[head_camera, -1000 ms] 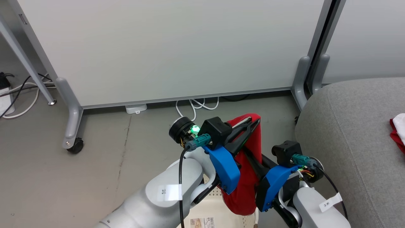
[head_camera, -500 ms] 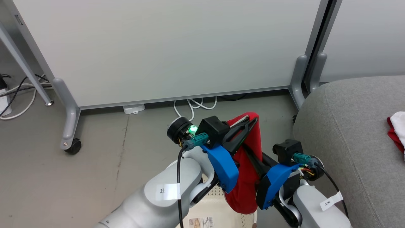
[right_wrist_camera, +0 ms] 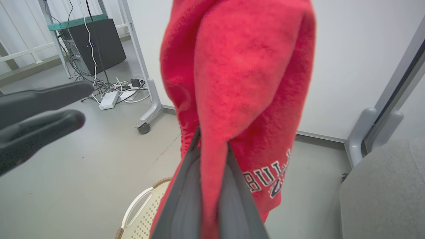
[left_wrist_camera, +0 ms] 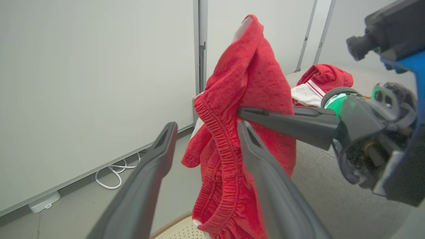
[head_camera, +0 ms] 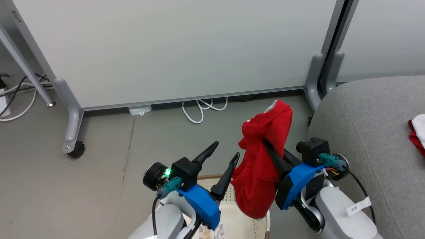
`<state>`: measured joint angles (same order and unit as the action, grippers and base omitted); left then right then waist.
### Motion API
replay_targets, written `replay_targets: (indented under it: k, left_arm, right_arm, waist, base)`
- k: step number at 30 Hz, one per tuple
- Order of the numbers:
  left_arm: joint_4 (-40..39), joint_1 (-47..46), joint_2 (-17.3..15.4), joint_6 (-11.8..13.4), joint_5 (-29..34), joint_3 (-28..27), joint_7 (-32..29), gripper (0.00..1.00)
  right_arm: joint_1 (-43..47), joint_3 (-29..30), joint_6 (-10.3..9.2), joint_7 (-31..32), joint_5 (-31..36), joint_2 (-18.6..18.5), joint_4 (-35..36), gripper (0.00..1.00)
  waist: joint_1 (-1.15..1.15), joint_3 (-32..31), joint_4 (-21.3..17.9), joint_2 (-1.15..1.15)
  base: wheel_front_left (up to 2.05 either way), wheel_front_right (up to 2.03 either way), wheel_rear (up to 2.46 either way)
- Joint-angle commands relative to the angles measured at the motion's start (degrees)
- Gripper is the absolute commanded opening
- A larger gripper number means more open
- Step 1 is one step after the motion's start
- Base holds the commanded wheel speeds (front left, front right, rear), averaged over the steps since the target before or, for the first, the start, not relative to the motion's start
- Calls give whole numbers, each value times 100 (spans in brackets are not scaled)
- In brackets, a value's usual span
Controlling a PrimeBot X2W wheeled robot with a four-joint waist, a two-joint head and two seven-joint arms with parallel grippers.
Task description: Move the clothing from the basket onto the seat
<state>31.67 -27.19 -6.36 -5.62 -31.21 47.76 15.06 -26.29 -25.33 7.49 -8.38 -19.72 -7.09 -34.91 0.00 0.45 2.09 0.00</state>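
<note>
A: Right gripper (head_camera: 265, 143)?
B: Fingers are being pressed together on a fold of the red garment (head_camera: 262, 166). The garment is being held up, with its lower end hanging over the basket (head_camera: 232, 215).
A: Left gripper (head_camera: 226, 150)?
B: Fingers (head_camera: 207, 153) are being held spread apart, released, just beside the garment and above the basket rim.
A: Seat (head_camera: 365, 132)?
B: It is being shown to the right of the basket. Another red-and-white garment (head_camera: 417, 132) is being carried on its far right side.
</note>
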Motion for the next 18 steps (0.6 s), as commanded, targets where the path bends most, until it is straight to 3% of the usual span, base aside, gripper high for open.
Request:
replay_targets:
  k: [1,9,18]
  left_arm:
    - [-153,238,-40,-6,180,-263,16,100]
    - [-521,1069,-106,-12,833,-1355,17,100]
    - [-773,1555,-70,-36,1342,-2186,17,100]
  right_arm:
    - [63,70,1,11,57,-41,87,0]
    - [219,291,1,85,180,-75,342,0]
    - [340,477,1,170,256,-54,569,0]
  waist:
    - [0,47,45,0]
    - [0,137,134,0]
    - [0,181,128,0]
  base:
    - [0,0,0]
    - [0,0,0]
    - [0,0,0]
